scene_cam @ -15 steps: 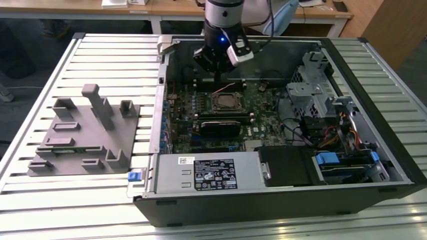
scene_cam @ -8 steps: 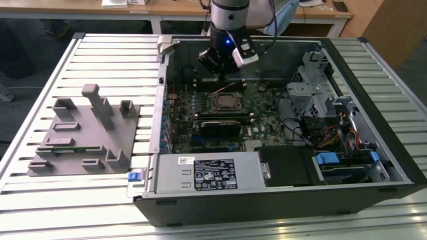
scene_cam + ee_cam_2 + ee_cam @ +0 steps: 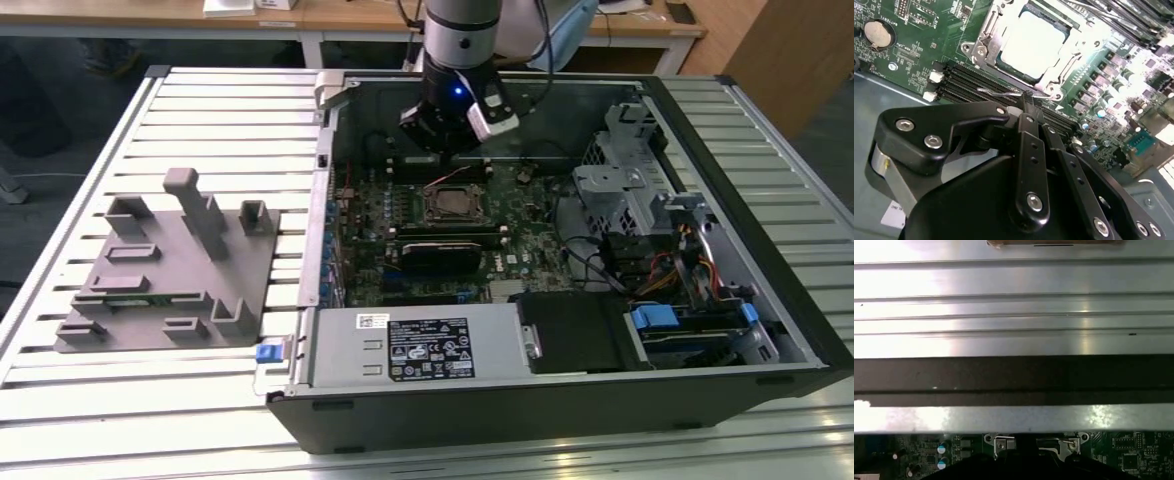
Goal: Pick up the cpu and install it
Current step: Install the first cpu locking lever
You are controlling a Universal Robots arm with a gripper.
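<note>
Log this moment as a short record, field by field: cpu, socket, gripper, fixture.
cpu: pale square chip lying in the socket frame, in the second wrist view
socket: on the motherboard inside the open computer case
gripper: above the memory slots beside the socket, holding nothing visible
grey fixture: on the slatted table, at the exterior view's left

The arm [image 3: 461,40] is a silver-grey tube ending in a black wrist with a small blue light and a white box clipped to its side, while the gripper [image 3: 1026,102] is matte black, its jointed links fastened by round silver screws
</note>
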